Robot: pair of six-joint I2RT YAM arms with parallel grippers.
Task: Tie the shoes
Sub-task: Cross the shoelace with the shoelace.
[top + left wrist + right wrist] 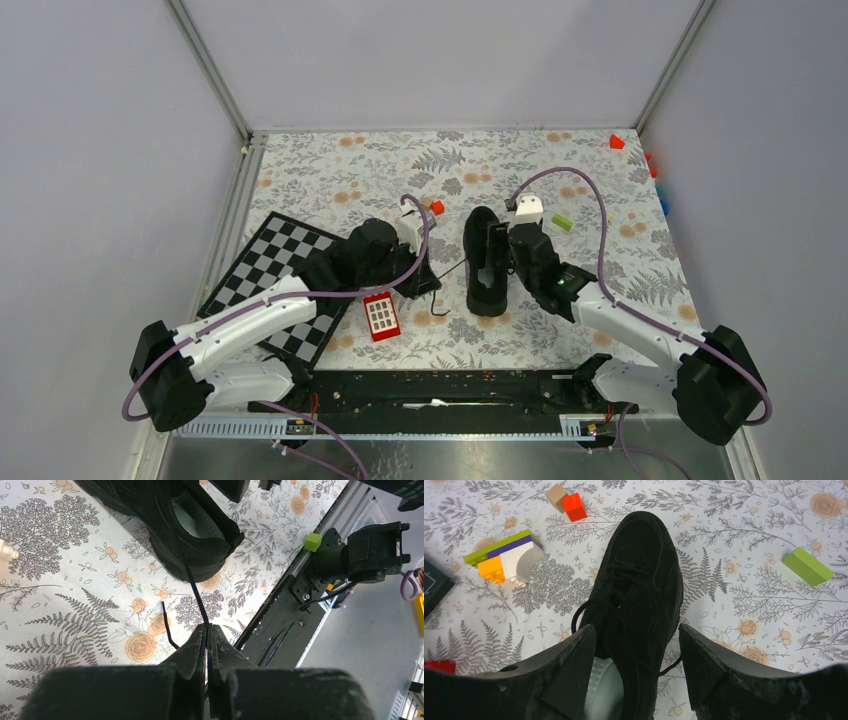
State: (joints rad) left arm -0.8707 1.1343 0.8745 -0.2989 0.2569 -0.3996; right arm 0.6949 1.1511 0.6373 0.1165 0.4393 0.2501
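The black shoe [487, 265] lies on the floral tabletop, toe pointing away from the arms. My left gripper [432, 280] is just left of it, shut on a thin black lace [194, 587] that runs taut from the shoe [165, 520] to the fingertips [200, 635]. The lace's free end [168, 627] curls on the cloth beside them. My right gripper [638, 640] is open. One finger [574, 665] sits over the pale insole and the other [709, 665] outside the shoe's [639, 575] right side. It holds nothing.
A chessboard [280, 275] and a red keypad-like block [381, 316] lie left of the shoe. A green block [563, 222] lies right of it and a red block [437, 207] beyond it. A stacked block piece [509, 560] lies to the left. The black base rail [280, 625] lines the near edge.
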